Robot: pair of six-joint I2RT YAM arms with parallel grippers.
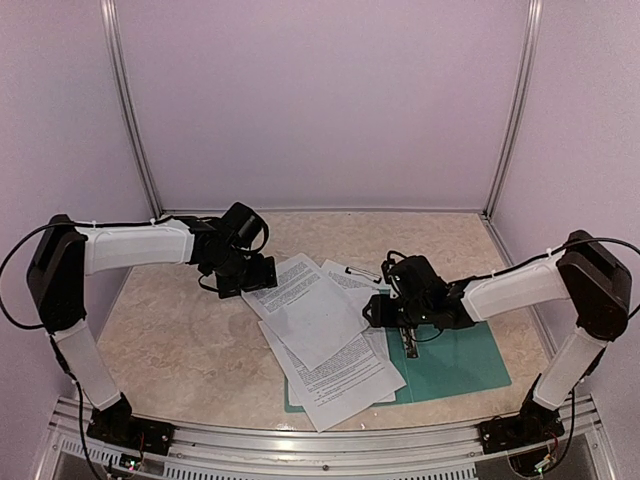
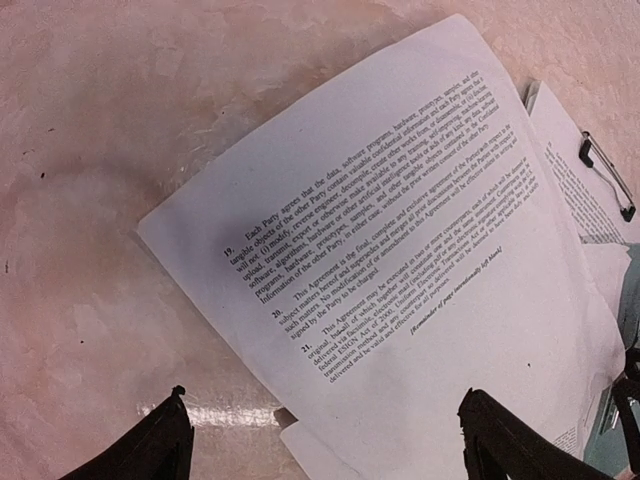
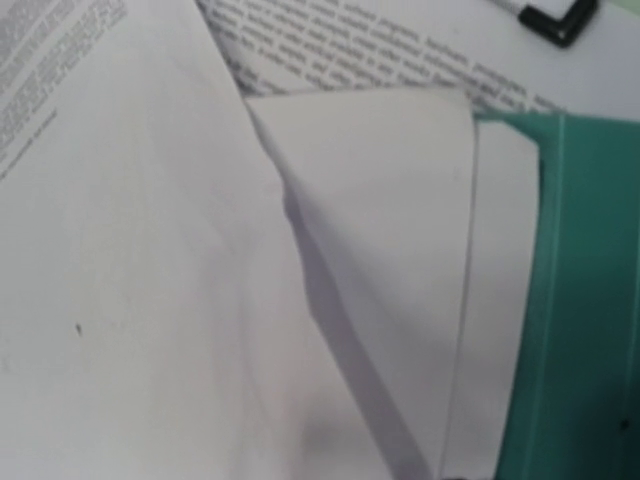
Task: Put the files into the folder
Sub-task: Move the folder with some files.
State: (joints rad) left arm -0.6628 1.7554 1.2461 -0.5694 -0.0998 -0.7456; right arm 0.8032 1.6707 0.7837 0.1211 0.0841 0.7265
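Observation:
The files (image 1: 322,335) lie fanned out as several white printed sheets in the middle of the table, their right side overlapping the folder (image 1: 462,362). The folder lies flat and teal-green at the front right, with a small metal clip (image 1: 410,345) at its spine. My left gripper (image 1: 243,278) hovers open over the top sheet's left edge. In the left wrist view its fingers (image 2: 170,440) straddle the printed sheet (image 2: 400,230) without touching it. My right gripper (image 1: 382,310) is low over the sheets at the folder's left edge. Its fingers are out of the right wrist view, which shows a lifted sheet corner (image 3: 380,200) and the folder (image 3: 590,300).
A black clip (image 2: 607,178) sits on a sheet at the back of the pile, and shows again (image 3: 560,20) in the right wrist view. The marbled tabletop (image 1: 170,340) is bounded by lilac walls. Both arm bases stand at the near edge.

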